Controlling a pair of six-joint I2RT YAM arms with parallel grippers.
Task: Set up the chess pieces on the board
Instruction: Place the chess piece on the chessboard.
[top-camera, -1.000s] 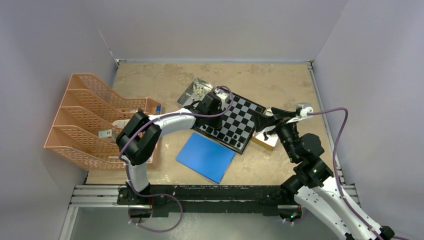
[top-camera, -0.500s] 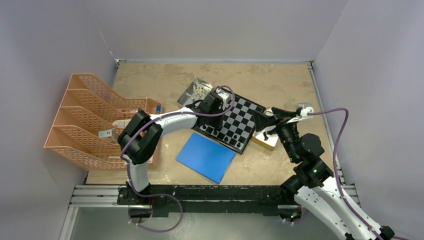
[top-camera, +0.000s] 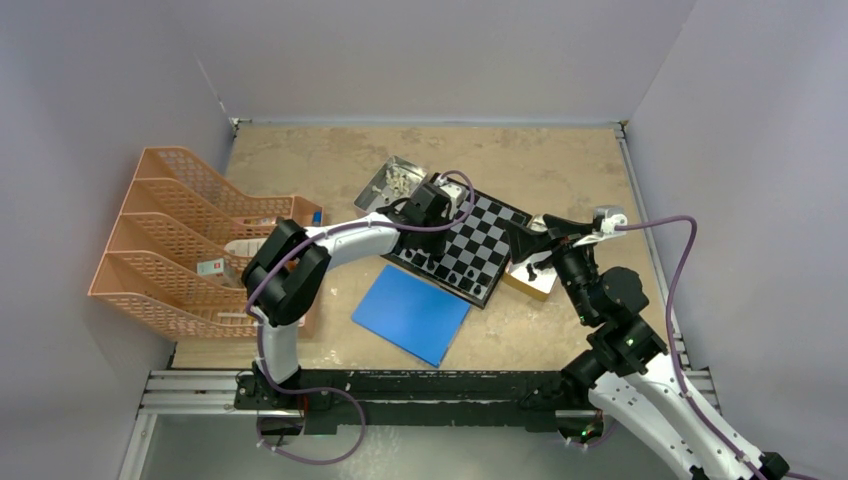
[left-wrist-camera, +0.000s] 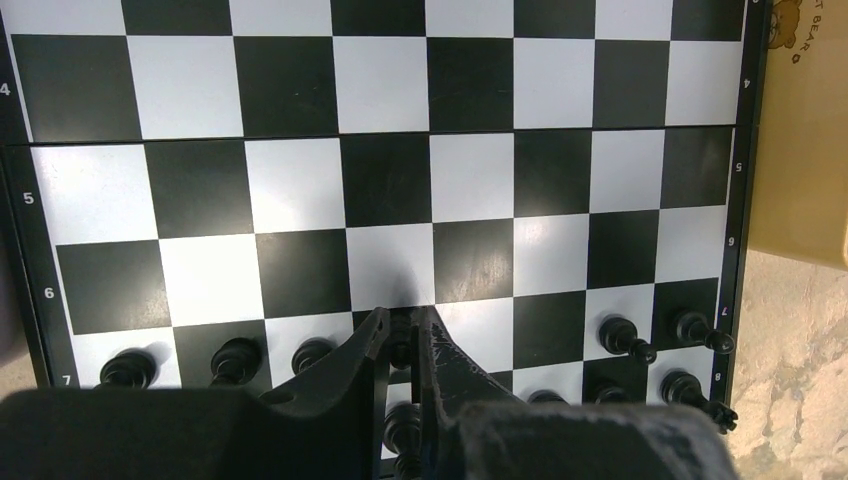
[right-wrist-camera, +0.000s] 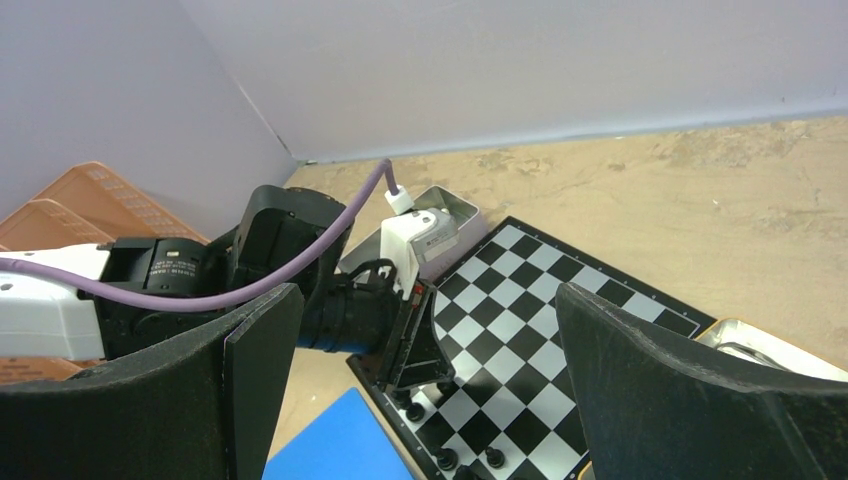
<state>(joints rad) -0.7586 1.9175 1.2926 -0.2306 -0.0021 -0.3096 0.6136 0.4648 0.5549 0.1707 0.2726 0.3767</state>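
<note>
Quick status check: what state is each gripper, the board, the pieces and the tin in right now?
Left gripper: shut on a black piece.
Right gripper: open, empty.
Board: flat, mostly bare.
Black pieces: standing on rows seven and eight.
Tin: open, pale pieces inside.

The chessboard (top-camera: 480, 235) is checked black and silvery white inside a thin dark border with white numerals. The black chess pieces (left-wrist-camera: 620, 335) along its edge are glossy; paler cream pieces (top-camera: 400, 181) lie in a silvery metal tin (top-camera: 380, 188). A plain bright blue sheet (top-camera: 411, 314) lies on the mottled tan surface (top-camera: 300, 160). The mesh file rack (top-camera: 190, 240) at the surface's left edge is peach-orange. The left end effector (left-wrist-camera: 401, 312) is matt black, the cables (top-camera: 680, 260) purple, and the box (left-wrist-camera: 800, 150) yellowish tan.
</note>
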